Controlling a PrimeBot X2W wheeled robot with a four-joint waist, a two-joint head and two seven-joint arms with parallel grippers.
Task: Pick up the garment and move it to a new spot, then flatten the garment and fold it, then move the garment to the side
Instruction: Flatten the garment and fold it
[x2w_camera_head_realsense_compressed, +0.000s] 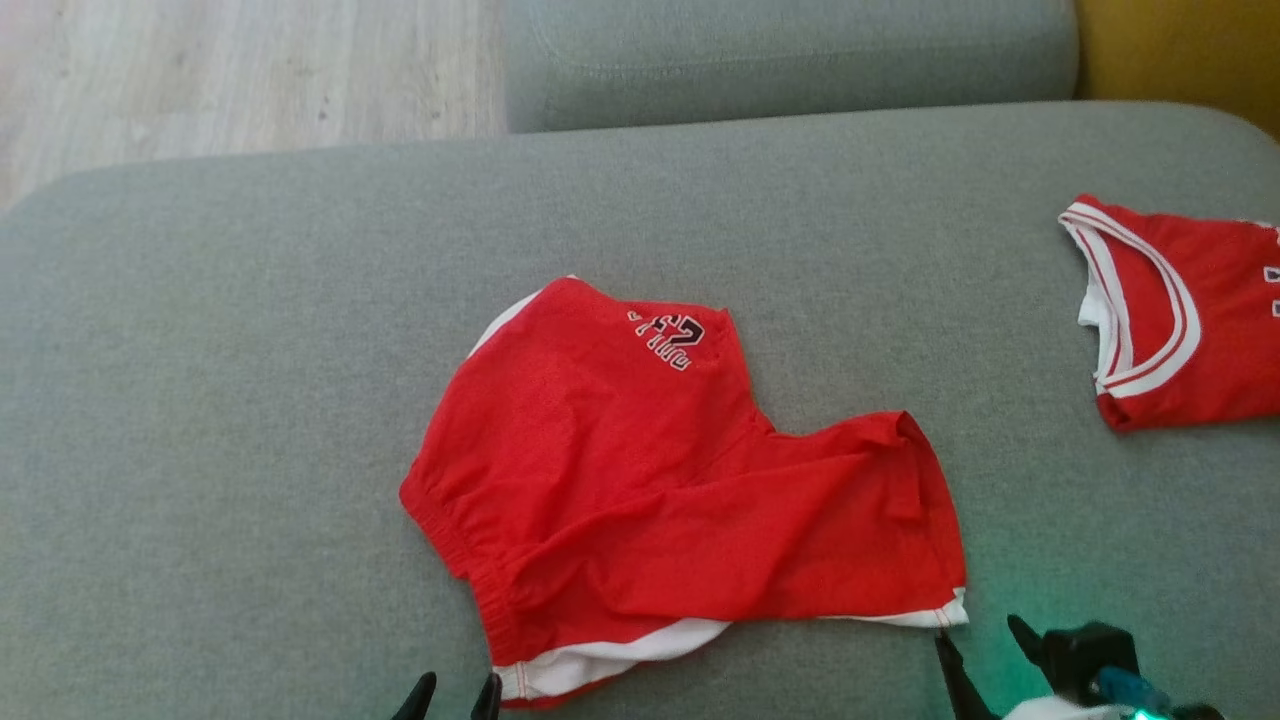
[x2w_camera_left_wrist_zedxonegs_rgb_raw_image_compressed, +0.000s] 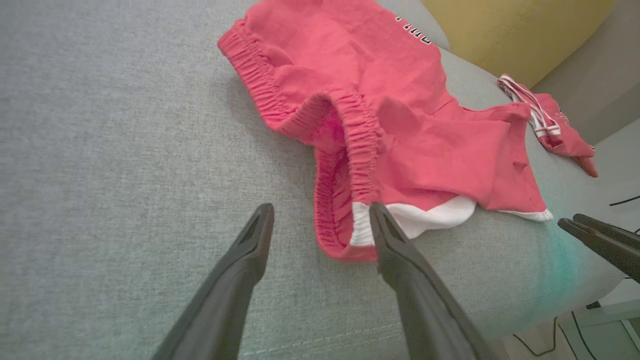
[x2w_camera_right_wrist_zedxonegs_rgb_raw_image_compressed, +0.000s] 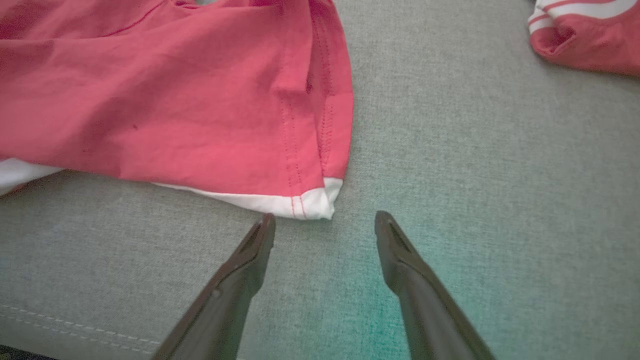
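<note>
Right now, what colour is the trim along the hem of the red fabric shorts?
White; the hem trim shows best in the right wrist view.

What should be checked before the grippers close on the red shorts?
1. Left gripper open: ok.
2. Right gripper open: ok.
3. Left gripper at the waistband end of the shorts: ok; whether they touch, cannot tell.
4. Right gripper facing the white hem corner: ok, though the corner sits off-centre, nearer one finger.
5. Shorts lying flat: not ok; wrinkled, waistband gaping open.
6. Second red garment apart from the shorts: ok.
</note>
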